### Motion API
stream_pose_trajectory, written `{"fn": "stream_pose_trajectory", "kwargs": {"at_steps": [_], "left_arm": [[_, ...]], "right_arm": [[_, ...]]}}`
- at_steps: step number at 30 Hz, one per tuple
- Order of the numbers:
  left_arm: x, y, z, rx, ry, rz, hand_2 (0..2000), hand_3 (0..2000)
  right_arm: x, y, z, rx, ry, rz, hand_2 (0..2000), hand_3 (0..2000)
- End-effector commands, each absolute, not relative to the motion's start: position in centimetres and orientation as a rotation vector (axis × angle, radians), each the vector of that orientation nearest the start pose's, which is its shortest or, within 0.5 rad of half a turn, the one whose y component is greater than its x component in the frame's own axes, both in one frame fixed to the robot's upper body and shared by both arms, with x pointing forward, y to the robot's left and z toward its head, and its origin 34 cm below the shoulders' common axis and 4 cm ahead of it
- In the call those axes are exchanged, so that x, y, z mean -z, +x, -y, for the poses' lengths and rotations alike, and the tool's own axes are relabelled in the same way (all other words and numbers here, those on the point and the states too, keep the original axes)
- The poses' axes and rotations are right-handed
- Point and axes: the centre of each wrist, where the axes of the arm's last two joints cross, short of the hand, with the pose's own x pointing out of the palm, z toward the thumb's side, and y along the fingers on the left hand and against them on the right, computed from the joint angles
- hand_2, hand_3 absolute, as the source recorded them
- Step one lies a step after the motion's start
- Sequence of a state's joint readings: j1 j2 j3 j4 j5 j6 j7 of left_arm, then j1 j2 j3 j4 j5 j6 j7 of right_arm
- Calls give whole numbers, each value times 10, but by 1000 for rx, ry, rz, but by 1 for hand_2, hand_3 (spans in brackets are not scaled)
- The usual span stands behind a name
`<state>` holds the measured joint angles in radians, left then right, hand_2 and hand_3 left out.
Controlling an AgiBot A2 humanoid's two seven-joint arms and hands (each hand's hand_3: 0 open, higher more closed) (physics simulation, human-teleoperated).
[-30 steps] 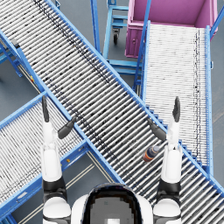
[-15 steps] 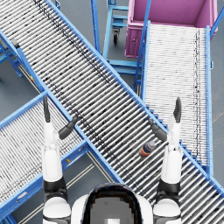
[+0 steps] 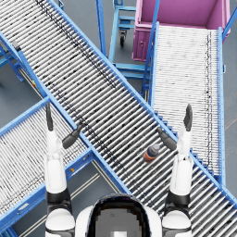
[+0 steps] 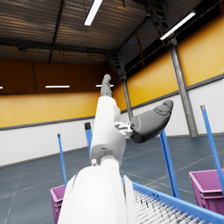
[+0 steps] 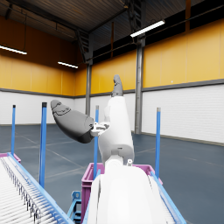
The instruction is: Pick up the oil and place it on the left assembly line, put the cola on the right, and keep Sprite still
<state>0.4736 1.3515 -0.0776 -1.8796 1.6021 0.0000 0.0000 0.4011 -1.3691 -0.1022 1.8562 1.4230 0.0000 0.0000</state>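
Note:
One small bottle [image 3: 151, 153] with an orange-brown body and a dark cap lies on its side on the central diagonal roller conveyor [image 3: 92, 88]; its label is too small to read. My right hand [image 3: 187, 119] is raised just to the right of it, fingers straight and thumb spread, holding nothing. My left hand [image 3: 49, 118] is raised the same way over the left conveyor [image 3: 21, 157], far from the bottle. In the wrist views, the left hand [image 4: 148, 120] and right hand [image 5: 72, 120] point upward, empty. No other bottle shows.
The right conveyor [image 3: 185, 78] runs up to a purple bin [image 3: 185, 14]. Blue frame rails edge all three conveyors, with grey floor in the gaps between them. Purple bins [image 4: 210, 188] and blue posts [image 5: 43, 140] show in the wrist views.
The bottle has travelled up and to the left along the central conveyor, drawing level with my right hand. Both arms stay raised as before.

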Motion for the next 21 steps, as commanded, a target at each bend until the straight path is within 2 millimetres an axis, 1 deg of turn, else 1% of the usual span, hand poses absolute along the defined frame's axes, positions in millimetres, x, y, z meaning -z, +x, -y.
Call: {"fn": "stream_pose_trajectory", "kwargs": {"at_steps": [1,4,5,7,10,11,12,13,16,17,19,21], "left_arm": [[-316,258,-238,1353,804,425,0,0],[-310,259,-235,1372,788,411,0,0],[-309,258,-232,1384,790,411,0,0],[-309,257,-233,1378,789,413,0,0],[-308,257,-234,1375,784,412,0,0],[-309,256,-233,1376,788,417,0,0],[-308,256,-233,1377,785,415,0,0],[-305,256,-233,1381,776,407,0,0],[-305,255,-233,1379,776,410,0,0],[-304,254,-231,1387,775,408,0,0],[-302,255,-232,1385,767,403,0,0],[-303,255,-233,1379,769,407,0,0]], "right_arm": [[-292,258,239,-1442,-600,509,0,0],[-286,255,237,-1451,-585,499,0,0],[-287,255,239,-1442,-586,502,0,0],[-289,254,240,-1435,-592,509,0,0],[-284,255,238,-1443,-576,498,0,0],[-288,254,238,-1442,-589,509,0,0],[-284,255,238,-1444,-575,499,0,0],[-287,254,236,-1450,-586,508,0,0],[-283,253,236,-1449,-571,499,0,0],[-283,251,236,-1449,-575,503,0,0],[-275,246,231,-1468,-555,488,0,0],[-274,240,229,-1472,-558,493,0,0]]}}
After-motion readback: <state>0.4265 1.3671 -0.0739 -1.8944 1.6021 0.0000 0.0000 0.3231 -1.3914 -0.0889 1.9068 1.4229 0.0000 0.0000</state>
